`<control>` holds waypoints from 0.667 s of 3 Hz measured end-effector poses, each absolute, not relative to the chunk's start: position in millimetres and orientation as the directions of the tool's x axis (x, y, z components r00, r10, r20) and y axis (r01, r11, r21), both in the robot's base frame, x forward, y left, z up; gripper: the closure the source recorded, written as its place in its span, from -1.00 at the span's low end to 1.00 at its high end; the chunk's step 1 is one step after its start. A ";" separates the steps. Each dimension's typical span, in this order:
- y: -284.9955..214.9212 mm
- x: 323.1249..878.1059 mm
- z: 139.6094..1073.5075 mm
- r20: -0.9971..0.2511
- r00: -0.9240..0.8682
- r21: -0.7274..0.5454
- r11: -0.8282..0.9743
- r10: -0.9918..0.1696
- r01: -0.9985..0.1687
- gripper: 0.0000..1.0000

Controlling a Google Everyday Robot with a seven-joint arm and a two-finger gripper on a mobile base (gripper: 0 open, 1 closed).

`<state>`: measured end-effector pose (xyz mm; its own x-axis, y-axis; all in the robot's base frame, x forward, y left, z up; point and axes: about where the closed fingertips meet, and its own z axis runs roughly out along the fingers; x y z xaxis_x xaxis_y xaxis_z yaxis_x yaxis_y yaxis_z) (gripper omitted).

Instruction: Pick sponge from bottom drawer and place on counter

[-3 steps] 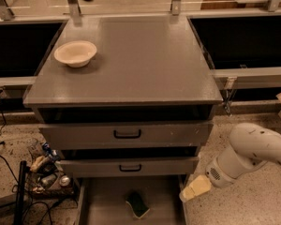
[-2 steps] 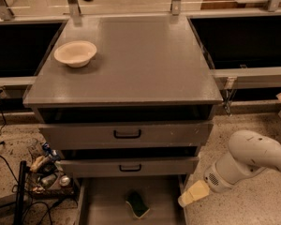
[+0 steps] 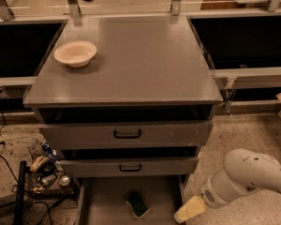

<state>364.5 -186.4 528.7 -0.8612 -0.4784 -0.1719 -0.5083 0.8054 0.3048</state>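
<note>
Inspecting the approach step, we are finding the pick not yet begun. The sponge (image 3: 138, 204) is lying flat on the floor of the bottom drawer (image 3: 103, 198), which is standing pulled out beneath the 2 handled drawers (image 3: 126, 134). It is sitting slightly right of centre and apart from both side walls. The gripper (image 3: 189, 209) is hanging low by the drawer's right wall, near the sponge but not touching it. We are unable to tell whether it is spread or closed. The counter (image 3: 131, 60) is carrying a cream bowl (image 3: 75, 53) toward its left rear. We are judging that the next move is calling for a leftward shift over the sponge. It is then calling for a descent clear of the drawer front above, and a grasp across the sponge's narrow sides.
</note>
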 end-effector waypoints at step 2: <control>-143.5 394.9 492.4 -0.157 -0.864 0.451 0.744 -0.478 -0.493 -1.00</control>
